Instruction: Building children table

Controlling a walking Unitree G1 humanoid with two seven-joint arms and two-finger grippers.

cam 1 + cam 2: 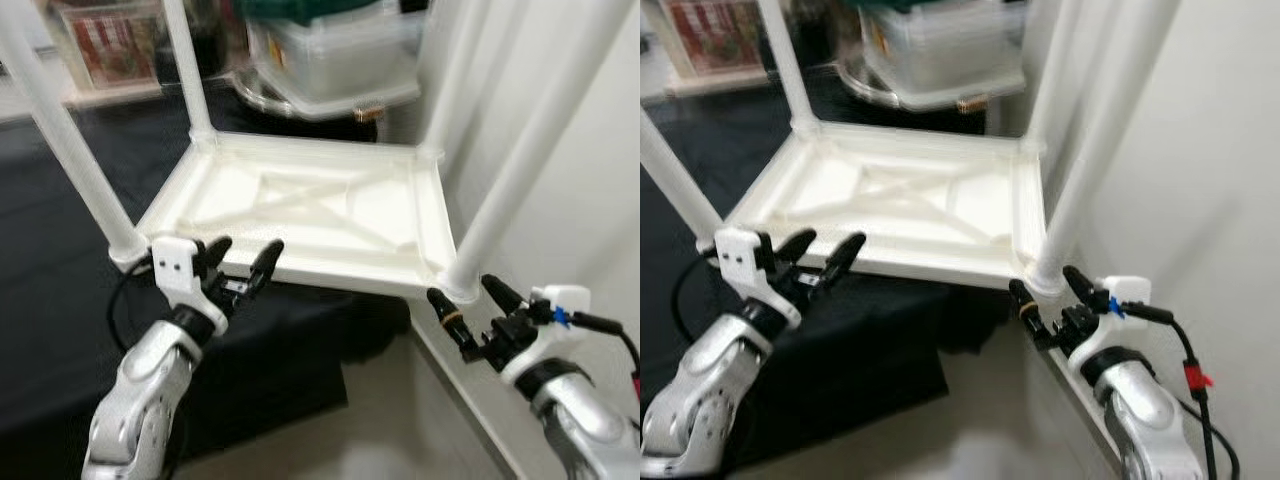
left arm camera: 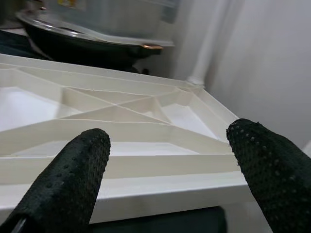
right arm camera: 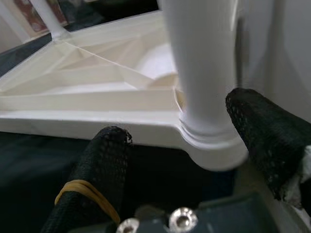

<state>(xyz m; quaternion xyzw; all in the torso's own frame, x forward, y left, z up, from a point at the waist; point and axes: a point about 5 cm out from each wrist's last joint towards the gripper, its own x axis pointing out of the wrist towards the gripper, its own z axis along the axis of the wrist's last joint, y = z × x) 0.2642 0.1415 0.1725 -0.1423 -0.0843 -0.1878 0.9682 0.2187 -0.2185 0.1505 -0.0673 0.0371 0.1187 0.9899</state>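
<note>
The white children's table [image 1: 310, 215] is laid upside down on a black-covered surface [image 1: 60, 300], its ribbed underside facing up and four legs pointing upward. The right gripper [image 1: 467, 310] is positioned at the near right corner leg [image 1: 520, 190], fingers spread, nothing gripped. The left gripper [image 1: 240, 262] is held at the near edge, fingers parted and empty. A clear storage bin [image 1: 330, 50] is seen behind.

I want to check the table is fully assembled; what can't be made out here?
- Tops of the legs: cut off by the upper edge in both eye views.
- Top face of the tabletop: hidden, resting against the black surface.
- Clear bin contents: blurred.
- Leg socket joint: seating unclear, right wrist view too close.
</note>
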